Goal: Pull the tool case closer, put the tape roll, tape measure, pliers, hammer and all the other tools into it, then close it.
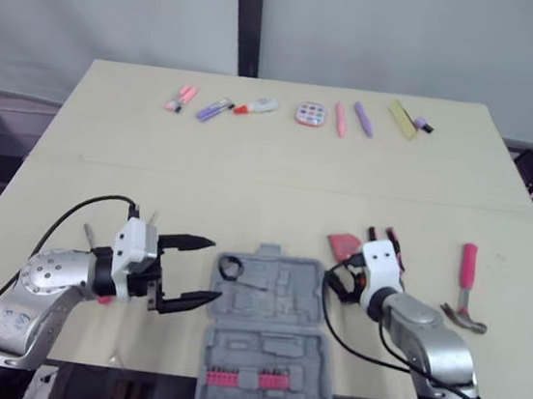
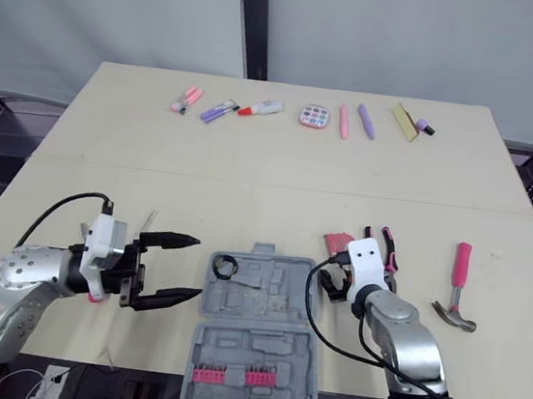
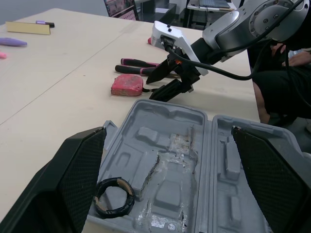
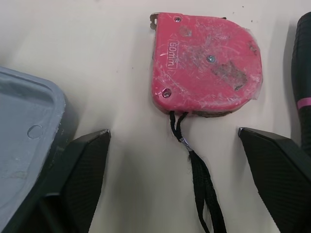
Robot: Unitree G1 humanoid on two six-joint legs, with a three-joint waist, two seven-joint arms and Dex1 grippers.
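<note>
Right wrist view: tape measure lies ahead of the right end effector, its jaws apart.

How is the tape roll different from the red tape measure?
The tape roll is a thin, dark ring with a hole in the middle. The tape measure is a solid red block with a black strap. The tape roll already lies inside the open case, while the tape measure lies on the table beside it. Both lie flat, and nothing is holding either one.
</note>
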